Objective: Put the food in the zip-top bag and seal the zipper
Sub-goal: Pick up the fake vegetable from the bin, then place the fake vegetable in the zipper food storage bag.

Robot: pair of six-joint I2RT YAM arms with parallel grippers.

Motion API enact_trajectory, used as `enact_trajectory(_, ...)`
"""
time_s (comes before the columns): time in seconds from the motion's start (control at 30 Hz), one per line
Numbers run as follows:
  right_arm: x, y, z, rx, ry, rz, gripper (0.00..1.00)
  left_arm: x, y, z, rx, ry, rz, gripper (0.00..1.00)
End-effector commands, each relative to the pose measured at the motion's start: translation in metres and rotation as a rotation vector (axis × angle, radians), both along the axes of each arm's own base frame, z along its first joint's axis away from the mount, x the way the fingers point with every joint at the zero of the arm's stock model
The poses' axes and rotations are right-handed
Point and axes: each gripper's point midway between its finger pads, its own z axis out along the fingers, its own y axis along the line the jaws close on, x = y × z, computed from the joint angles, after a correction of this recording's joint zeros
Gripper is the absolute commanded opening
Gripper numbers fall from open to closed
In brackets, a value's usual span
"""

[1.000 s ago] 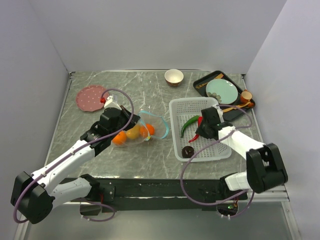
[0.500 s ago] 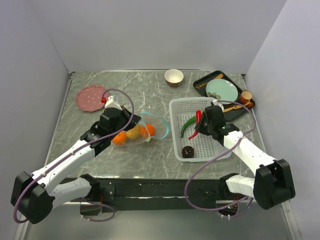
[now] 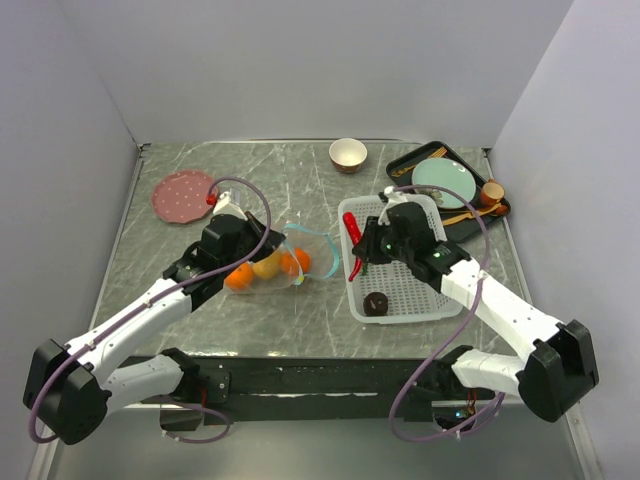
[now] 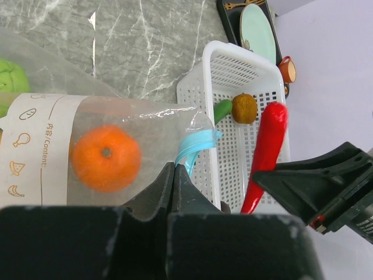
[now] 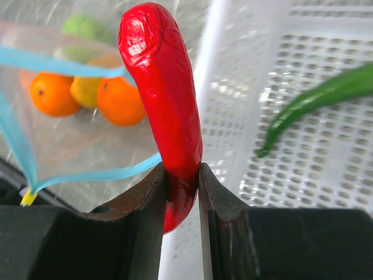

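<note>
The clear zip-top bag lies left of the white basket, with two oranges, a yellow-orange fruit and a green round fruit in it. My left gripper is shut on the bag's teal zipper strip and holds the mouth up and open. My right gripper is shut on the red chili and holds it upright over the basket's left rim, next to the bag's mouth. The green chili, the brown kiwi and the dark donut-like piece lie in the basket.
A tan bowl stands at the back centre. A pink plate lies at the back left. A black tray with a teal plate, utensils and a small cup sits at the back right.
My right gripper has lifted the red chili out of the basket and carried it left to the basket's left rim, near the bag mouth. The left arm holds still.
</note>
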Motion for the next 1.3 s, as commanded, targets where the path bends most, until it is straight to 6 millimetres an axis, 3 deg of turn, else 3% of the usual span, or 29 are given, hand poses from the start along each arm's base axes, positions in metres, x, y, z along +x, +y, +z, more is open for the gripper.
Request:
enact_trajectory(0.0, -0.001, 0.024, 0.014, 0.016, -0.030, 0.109, 0.26, 0.004, -0.004, 0.025, -0.029, -0.067, -0.020, 0.01)
enact_trajectory(0.67, -0.046, 0.048, -0.015, -0.106, 0.079, 0.307, 0.27, 0.007, -0.008, 0.019, -0.025, -0.049, -0.027, 0.01)
enact_trajectory(1.0, -0.022, 0.067, -0.004, -0.136, 0.066, 0.312, 0.28, 0.002, -0.018, 0.028, 0.005, -0.068, -0.114, 0.01)
enact_trajectory(1.07, -0.019, 0.069, -0.011, -0.160, 0.092, 0.322, 0.29, 0.001, -0.020, 0.027, 0.007, -0.058, -0.131, 0.01)
enact_trajectory(1.27, -0.001, 0.077, -0.008, -0.240, 0.104, 0.352, 0.30, 0.002, -0.021, 0.047, 0.017, -0.090, -0.144, 0.01)
